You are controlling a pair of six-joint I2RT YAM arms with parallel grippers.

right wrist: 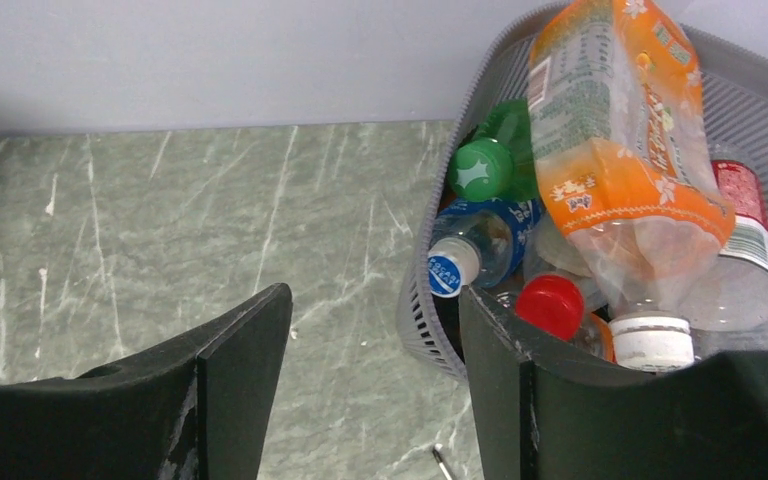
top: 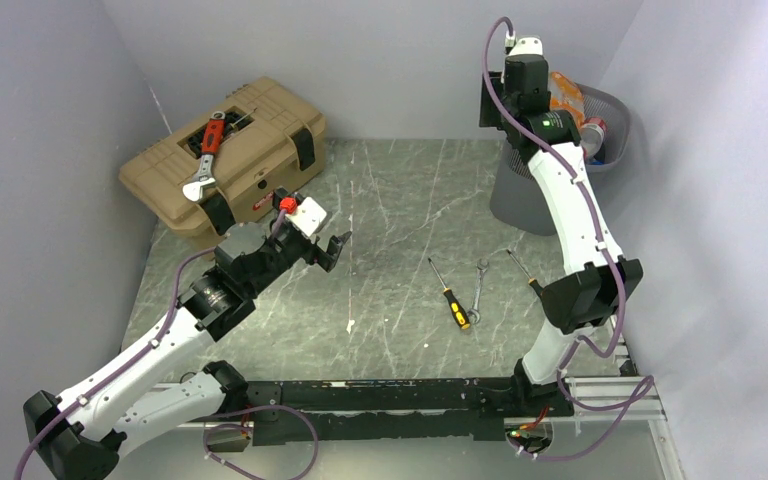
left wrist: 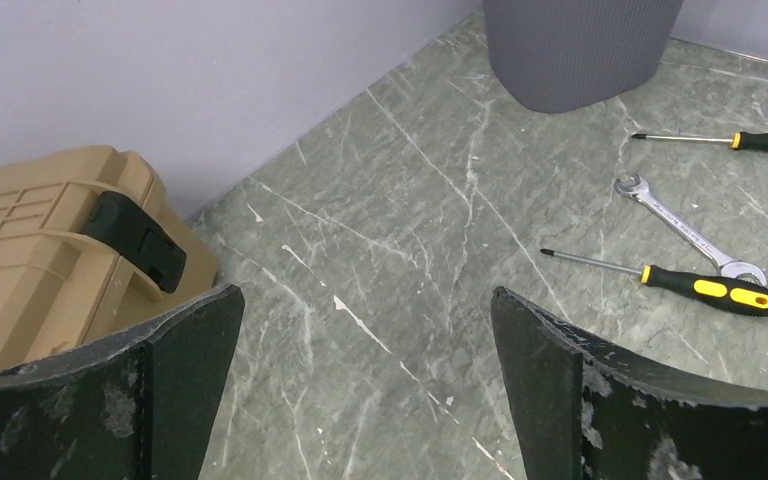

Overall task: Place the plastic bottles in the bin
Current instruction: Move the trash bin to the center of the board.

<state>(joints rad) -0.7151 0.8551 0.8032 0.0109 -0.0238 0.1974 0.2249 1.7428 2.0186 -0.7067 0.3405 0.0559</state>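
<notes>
Over the bin's (right wrist: 422, 330) rim, at the surface's (top: 400, 200) far right, the right jaws stood parted, grasping nothing. Bottles (right wrist: 615, 150) lay heaped inside. The left jaws gaped empty. The drop seemed done; with no bottle visible outside, the next move called for drawing clear.

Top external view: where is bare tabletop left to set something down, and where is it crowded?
Widest bare stretch of table: the far middle, between the tan toolbox and the bin. Also bare: near middle, between the left claw and the screwdrivers. Crowded: right of centre, two screwdrivers and a wrench lie by the right arm; the bin is heaped with bottles.
</notes>
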